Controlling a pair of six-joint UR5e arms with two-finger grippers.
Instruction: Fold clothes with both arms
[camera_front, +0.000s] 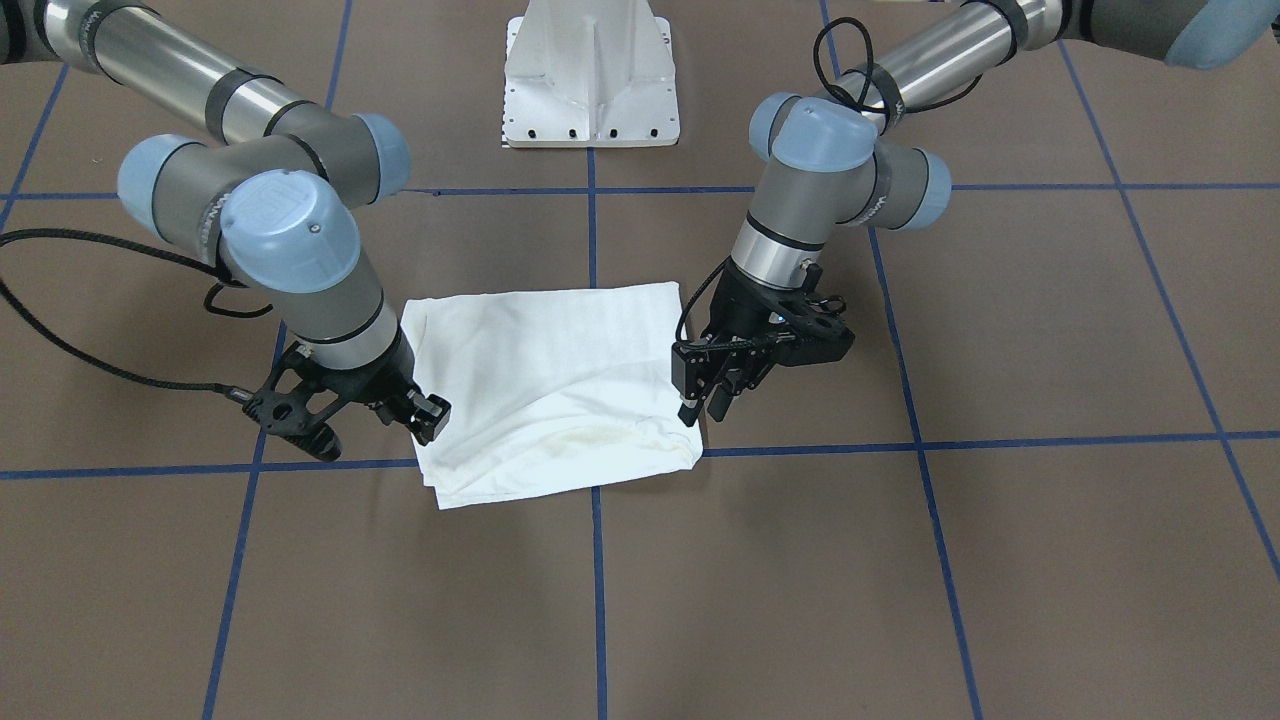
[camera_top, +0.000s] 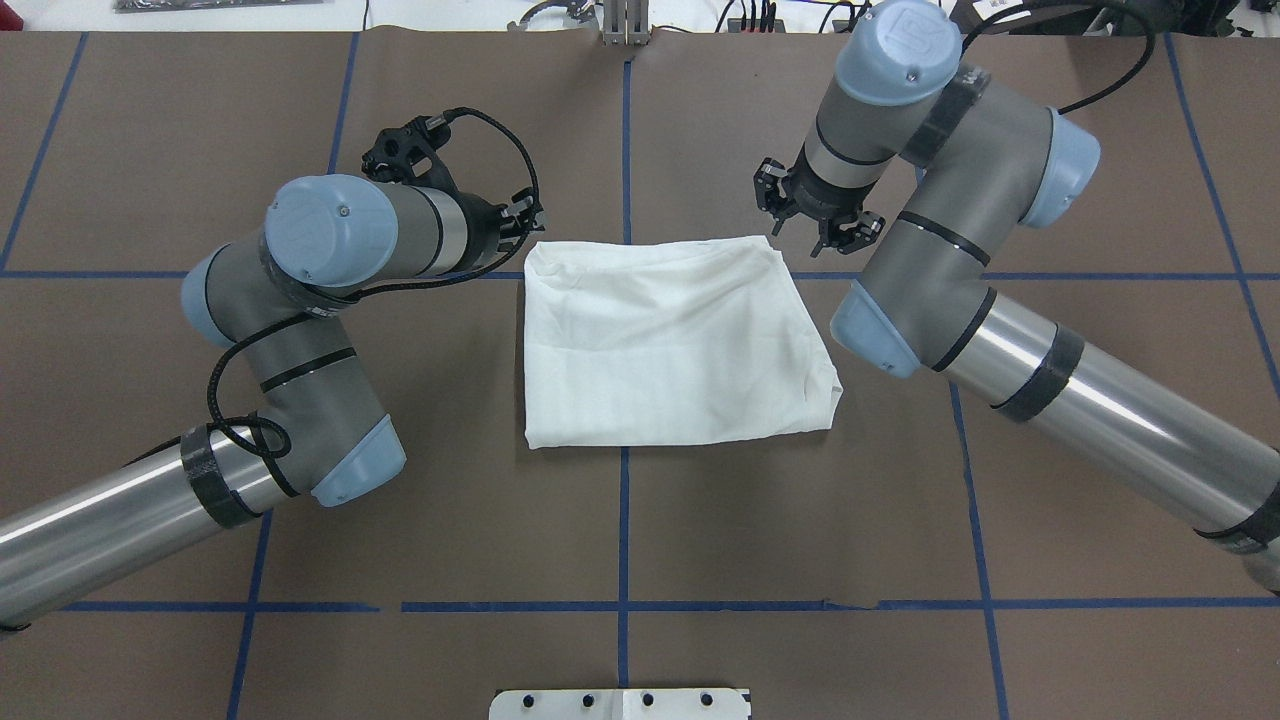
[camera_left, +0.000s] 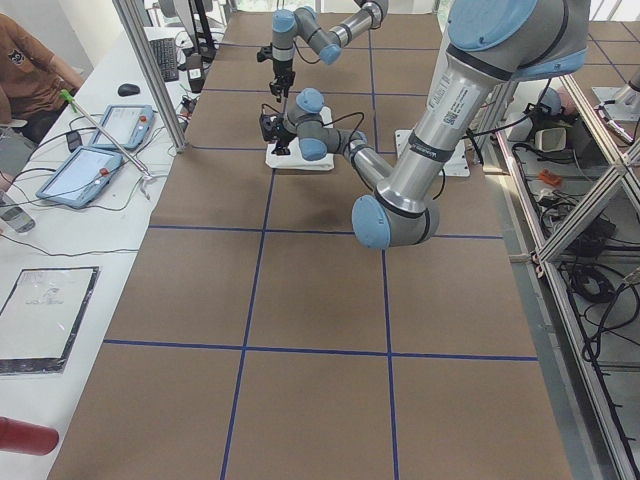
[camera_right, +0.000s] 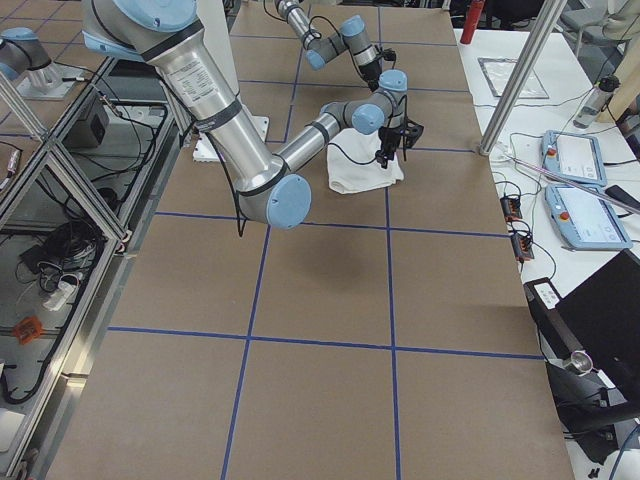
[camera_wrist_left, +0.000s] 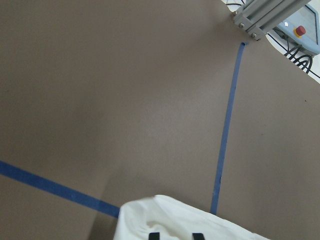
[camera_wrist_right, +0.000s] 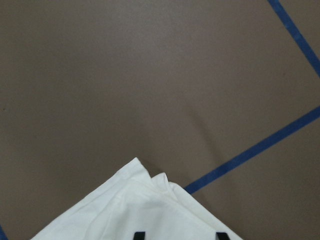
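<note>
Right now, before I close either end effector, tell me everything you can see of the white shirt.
The white shirt is folded into a rough, multi-layered rectangle lying flat on the brown table, covering a crossing of the blue tape lines. Soft cotton-looking fabric, lightly wrinkled, with a faint yellowish mark near the operator-side edge. No print, sleeves or collar show. The left end effector and right end effector, both open, sit at its two operator-side corners; whether they touch it, I cannot tell.

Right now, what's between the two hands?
Just the folded white shirt: left hand at one far corner, right hand at the other. Clearest in the front-facing view.
</note>
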